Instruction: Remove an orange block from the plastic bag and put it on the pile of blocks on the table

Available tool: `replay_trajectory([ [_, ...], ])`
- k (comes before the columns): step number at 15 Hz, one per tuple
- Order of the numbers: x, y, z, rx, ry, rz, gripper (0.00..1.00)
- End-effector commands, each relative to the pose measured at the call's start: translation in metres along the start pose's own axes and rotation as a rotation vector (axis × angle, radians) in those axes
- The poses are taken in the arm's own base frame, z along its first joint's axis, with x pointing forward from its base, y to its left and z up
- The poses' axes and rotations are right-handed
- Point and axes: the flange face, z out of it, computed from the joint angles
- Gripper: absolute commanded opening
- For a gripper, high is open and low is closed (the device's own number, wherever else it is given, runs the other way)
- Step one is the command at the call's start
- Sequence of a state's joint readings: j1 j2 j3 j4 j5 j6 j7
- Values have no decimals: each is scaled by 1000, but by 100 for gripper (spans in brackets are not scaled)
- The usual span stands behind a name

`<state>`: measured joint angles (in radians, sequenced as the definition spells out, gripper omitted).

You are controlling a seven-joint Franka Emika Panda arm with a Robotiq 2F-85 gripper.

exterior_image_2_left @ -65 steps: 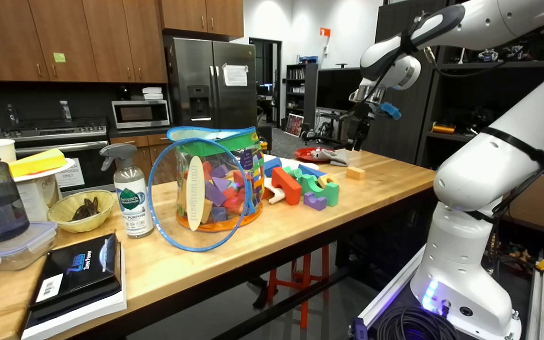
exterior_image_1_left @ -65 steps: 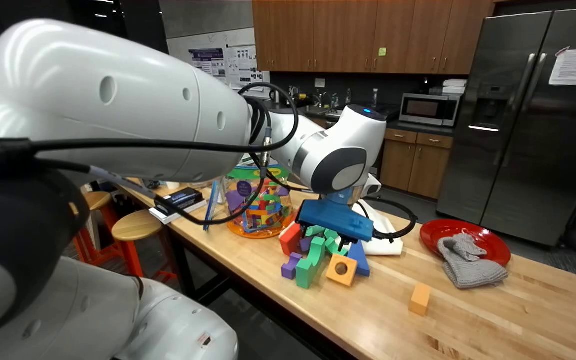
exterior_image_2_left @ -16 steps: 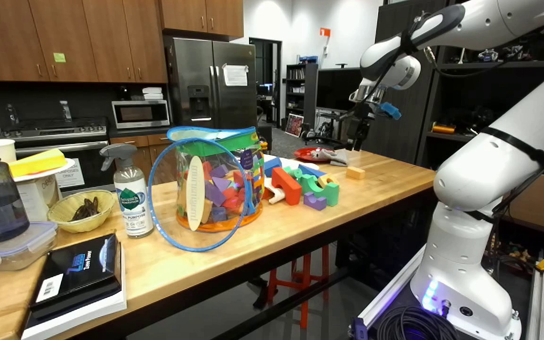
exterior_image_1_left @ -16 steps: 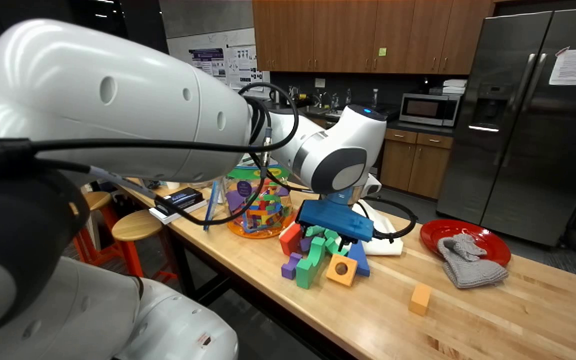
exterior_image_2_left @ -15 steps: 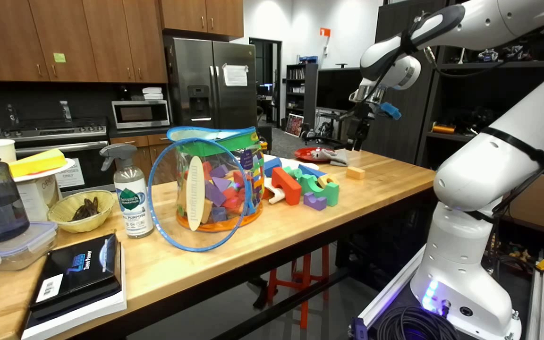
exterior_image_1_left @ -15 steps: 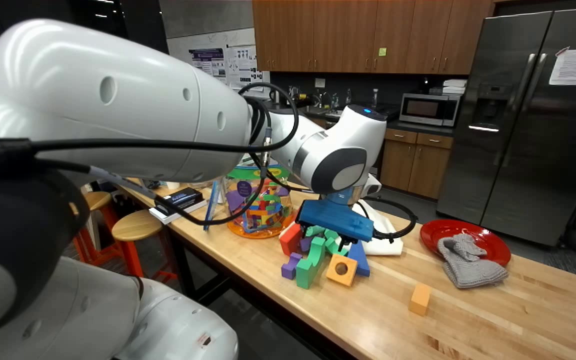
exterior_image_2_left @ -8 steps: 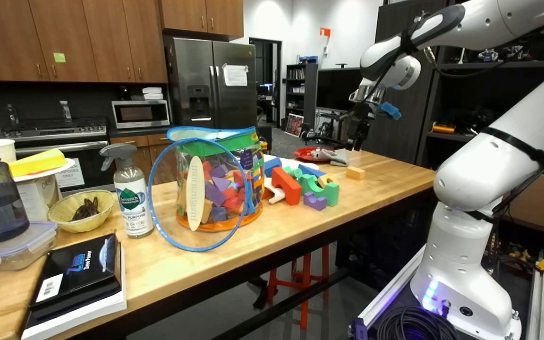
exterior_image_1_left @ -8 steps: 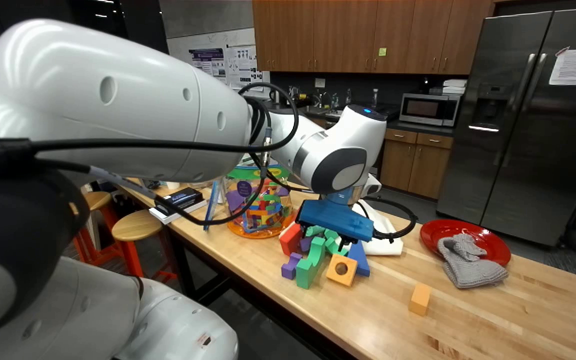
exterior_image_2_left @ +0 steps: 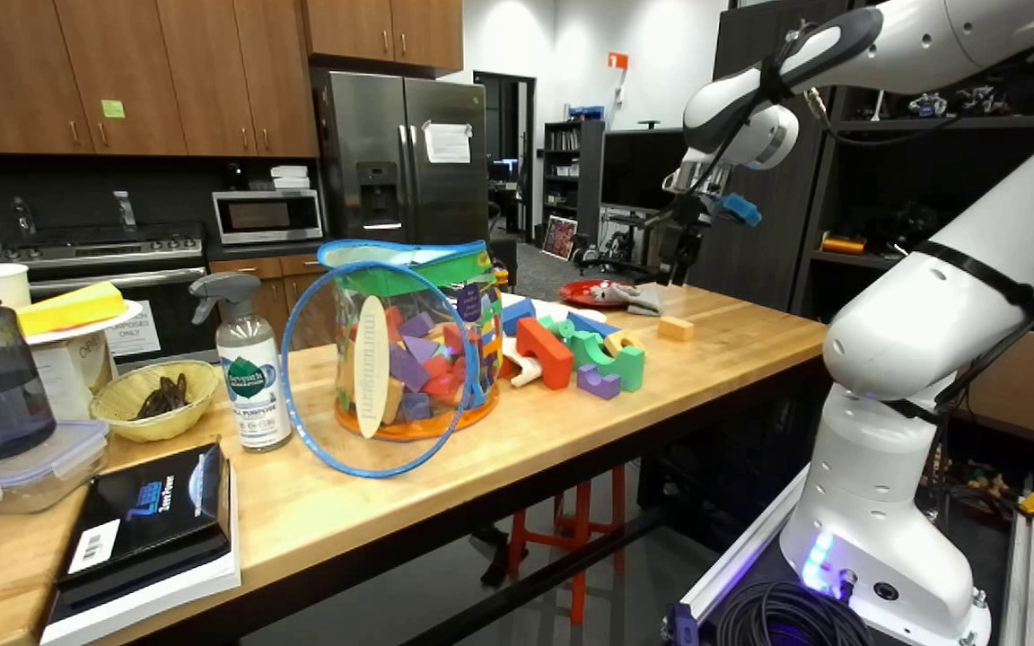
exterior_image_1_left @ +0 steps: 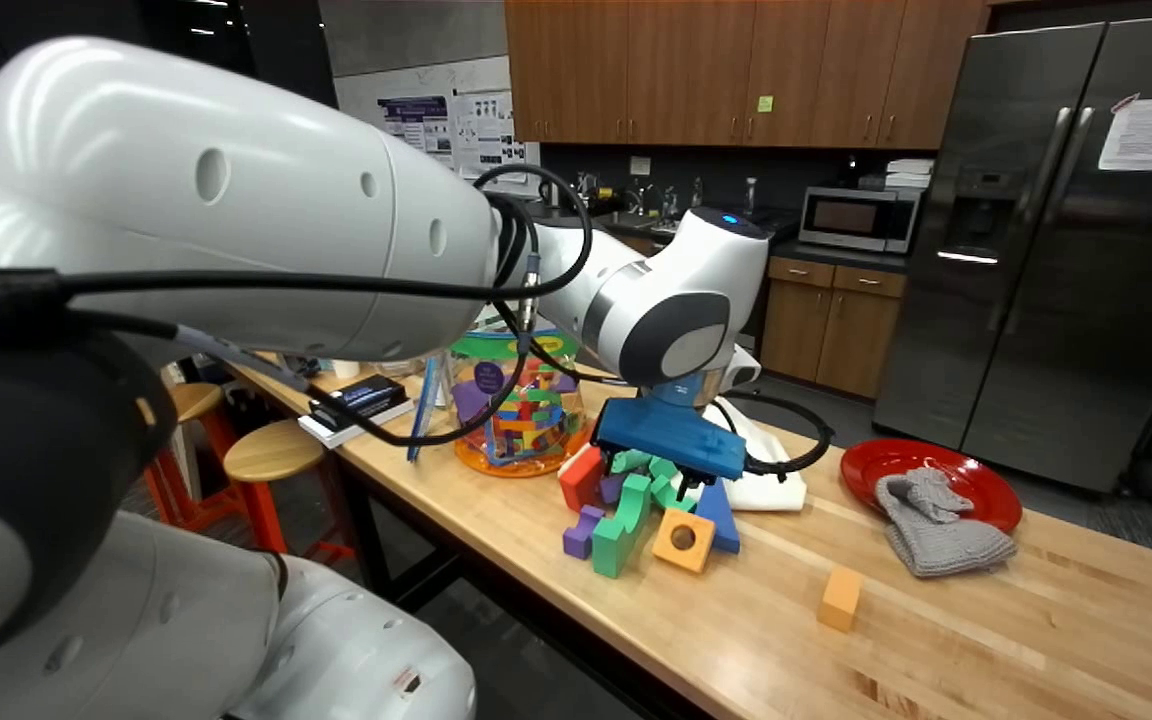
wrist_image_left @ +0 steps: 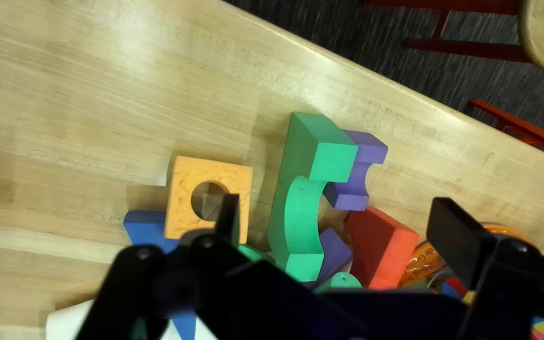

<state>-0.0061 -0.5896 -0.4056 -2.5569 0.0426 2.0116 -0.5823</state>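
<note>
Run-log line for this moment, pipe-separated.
gripper: open, above pile, holding nothing | bag: upright, blocks inside | lone orange block: on table, apart from pile

In an exterior view the camera sits close beside the white arm [exterior_image_1_left: 266,210], a bit above the table [exterior_image_1_left: 936,650], looking obliquely across it toward cabinets [exterior_image_1_left: 696,70] and fridge [exterior_image_1_left: 1001,280]; in an exterior view it looks lengthwise down the table past a near spray bottle [exterior_image_2_left: 252,386], arm farther off at frame right. Both exterior views share fridge, plastic bag [exterior_image_2_left: 454,272] and pile of blocks [exterior_image_2_left: 556,350]; wrist view looks steeply down, close over that pile.
</note>
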Motion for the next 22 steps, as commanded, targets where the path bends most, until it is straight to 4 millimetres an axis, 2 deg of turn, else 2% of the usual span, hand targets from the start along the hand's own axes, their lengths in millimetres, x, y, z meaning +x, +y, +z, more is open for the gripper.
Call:
replay_trajectory([
  [1,12,9,-2,-42,12,-30,100],
  [9,73,35,-9,-159,122,-139,100],
  [14,103,25,4,-148,162,-230,100],
  [15,91,25,4,-153,144,-190,100],
  [17,99,22,8,-148,143,-212,100],
  [22,101,22,8,-151,142,-218,100],
])
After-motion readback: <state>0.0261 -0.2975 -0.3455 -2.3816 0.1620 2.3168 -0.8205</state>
